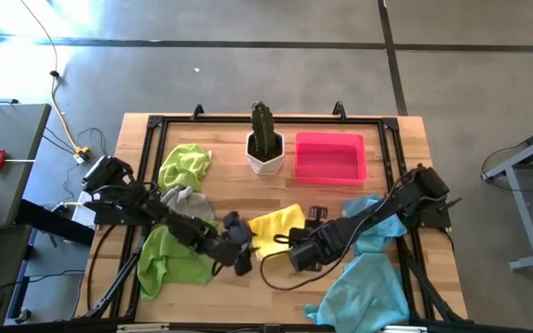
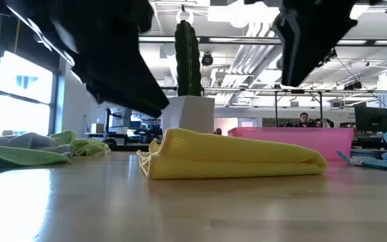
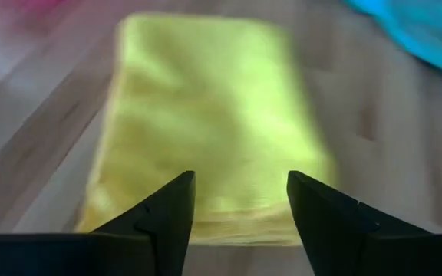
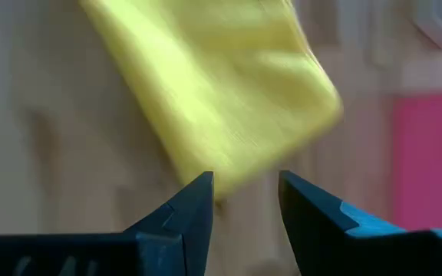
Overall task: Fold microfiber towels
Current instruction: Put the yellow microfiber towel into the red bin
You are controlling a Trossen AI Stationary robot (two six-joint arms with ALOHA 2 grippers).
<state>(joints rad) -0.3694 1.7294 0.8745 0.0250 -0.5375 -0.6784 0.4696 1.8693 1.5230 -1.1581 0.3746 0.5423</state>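
Wooden slatted table (image 1: 248, 287) carries a soft yellow towel (image 2: 230, 156), folded into a plump rectangle at mid-table. Left gripper (image 3: 240, 211) and right gripper (image 4: 245, 201) hover just over it, fingers apart, holding nothing.

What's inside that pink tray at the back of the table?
Nothing that shows: from above, the pink tray has a bare pink floor. From table height only its side wall shows, with the folded yellow towel hiding part of its lower edge.
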